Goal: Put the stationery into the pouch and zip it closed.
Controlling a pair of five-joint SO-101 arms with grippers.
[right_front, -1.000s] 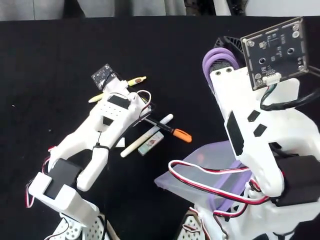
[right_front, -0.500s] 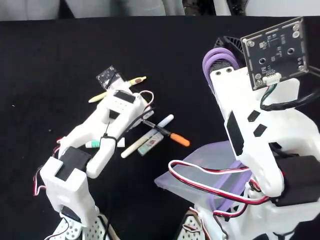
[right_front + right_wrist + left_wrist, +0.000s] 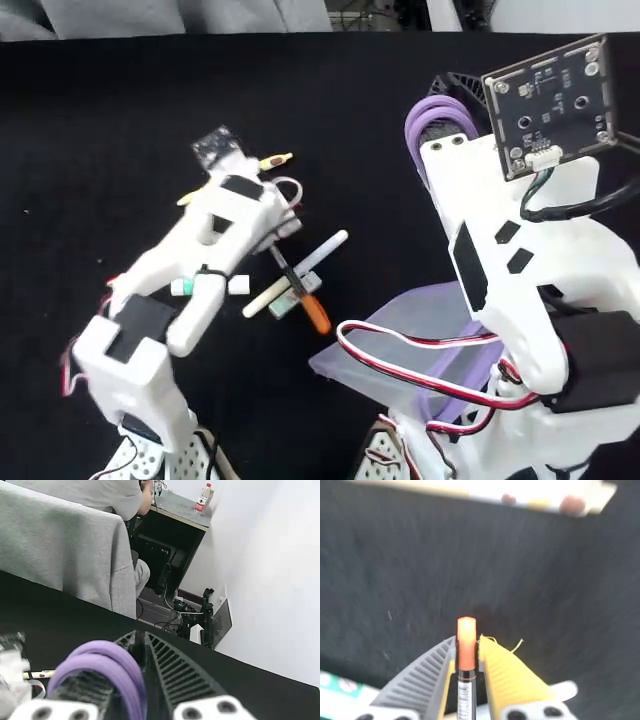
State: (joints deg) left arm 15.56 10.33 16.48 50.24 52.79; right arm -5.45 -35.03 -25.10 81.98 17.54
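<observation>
My left gripper (image 3: 281, 248) is shut on a black pen with an orange cap (image 3: 312, 310), which slants toward the table's front over the other stationery. In the left wrist view the orange cap (image 3: 466, 641) sticks out between the closed fingers of the left gripper (image 3: 466, 652), above the black cloth. Under the pen lie a white-and-cream marker (image 3: 323, 250) and a small eraser (image 3: 282, 305). My right gripper (image 3: 441, 122) is raised and shut, and the purple pouch (image 3: 420, 318) lies on the table; a purple band wraps one finger of the right gripper (image 3: 141, 642).
A yellow pen (image 3: 271, 160) lies behind the left arm's wrist. A green-and-white stick (image 3: 184, 287) peeks from under that arm. The black table (image 3: 120, 110) has free room at the back and left. A pale strip of stationery (image 3: 485, 492) shows beyond the pen.
The left gripper has swung the orange-capped pen from pointing right to pointing toward the table's front. The right arm and pouch have not moved.
</observation>
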